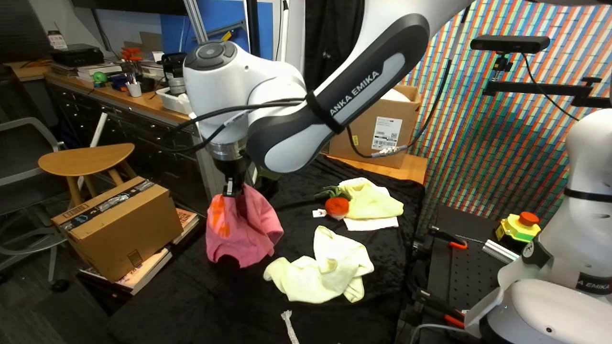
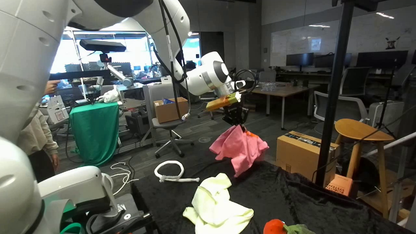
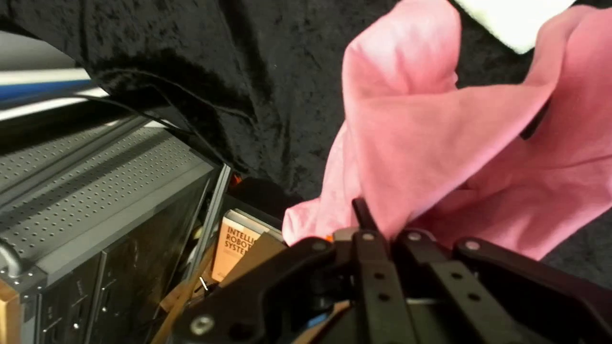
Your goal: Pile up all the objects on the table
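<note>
My gripper [image 1: 233,188] is shut on the pink cloth [image 1: 251,234], which dangles in folds with an orange patch on one side. In the wrist view the cloth [image 3: 416,138] runs up between the fingers and hides one fingertip. Whether its lowest corner touches the black table [image 2: 276,191] is unclear. A crumpled pale yellow cloth [image 1: 320,274] lies nearby on the table [image 1: 215,296]. Farther back, another yellow cloth [image 1: 375,203] rests over a white one [image 1: 370,223], beside a round red item [image 1: 337,206] with green leaves. A white rope [image 2: 170,178] is coiled near an edge.
Beyond the table edge sit a cardboard box [image 1: 119,227] on books and a wooden stool [image 1: 88,158]. Behind the yellow cloth stands another box [image 1: 366,136]. In the wrist view a metal cabinet [image 3: 110,191] borders the table. The base of my white arm [image 1: 564,286] stands beside the table.
</note>
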### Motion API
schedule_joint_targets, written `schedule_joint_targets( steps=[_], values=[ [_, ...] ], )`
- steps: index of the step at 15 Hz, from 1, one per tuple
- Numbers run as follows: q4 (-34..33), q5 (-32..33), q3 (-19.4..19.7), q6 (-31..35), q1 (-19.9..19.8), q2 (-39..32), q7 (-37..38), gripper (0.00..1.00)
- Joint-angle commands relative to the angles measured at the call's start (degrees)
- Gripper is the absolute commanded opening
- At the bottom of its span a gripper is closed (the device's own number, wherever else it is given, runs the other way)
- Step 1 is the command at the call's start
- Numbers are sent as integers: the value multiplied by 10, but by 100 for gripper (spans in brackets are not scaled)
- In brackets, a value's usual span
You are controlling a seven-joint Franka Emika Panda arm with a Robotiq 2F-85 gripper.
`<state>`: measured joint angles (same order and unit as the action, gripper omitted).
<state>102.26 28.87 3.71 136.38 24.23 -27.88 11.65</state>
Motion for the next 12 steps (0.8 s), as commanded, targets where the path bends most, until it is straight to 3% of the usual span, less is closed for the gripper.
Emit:
schedule_joint_targets(
  steps=[1, 12],
  values=[
    [60, 11, 1, 4, -44, 64, 18, 4],
    [143, -10, 26, 13, -181, 112, 19, 4]
  ],
)
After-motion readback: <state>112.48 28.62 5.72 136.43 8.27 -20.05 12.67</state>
